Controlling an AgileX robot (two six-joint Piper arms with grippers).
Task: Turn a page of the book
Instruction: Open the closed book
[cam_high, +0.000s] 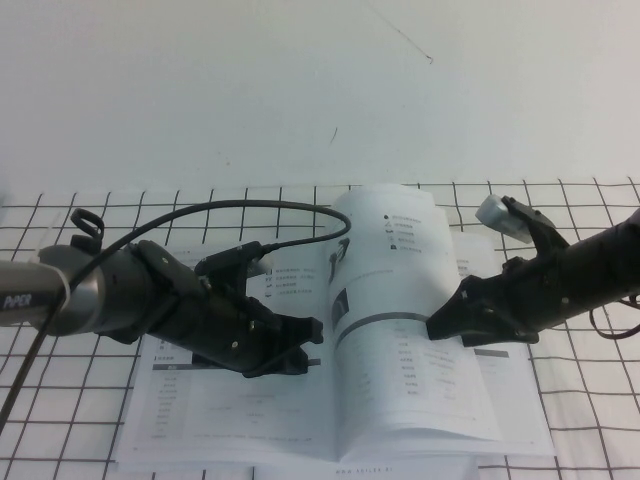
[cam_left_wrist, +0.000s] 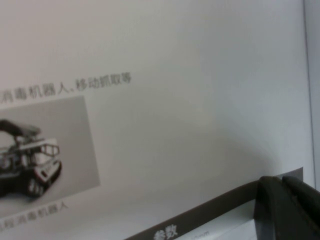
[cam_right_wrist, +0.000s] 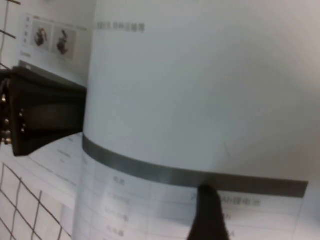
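The book (cam_high: 200, 410) lies open on the gridded table. Its page (cam_high: 400, 270) stands lifted and curved over the book's middle, a grey band across it. My right gripper (cam_high: 440, 328) is wide open at the page's right edge by the grey band. In the right wrist view one dark finger (cam_right_wrist: 210, 215) lies on the page (cam_right_wrist: 200, 100) and the other is hidden behind it. My left gripper (cam_high: 312, 333) is low over the left leaf, its tips at the lifted page's left side. In the left wrist view its fingers (cam_left_wrist: 287, 210) are together against the page (cam_left_wrist: 175, 100).
A white cloth with a black grid (cam_high: 590, 420) covers the table. A plain white surface lies behind it. The left arm's black cable (cam_high: 230, 208) arcs over the book's far left part. The left gripper's black body (cam_right_wrist: 45, 120) shows beside the page in the right wrist view.
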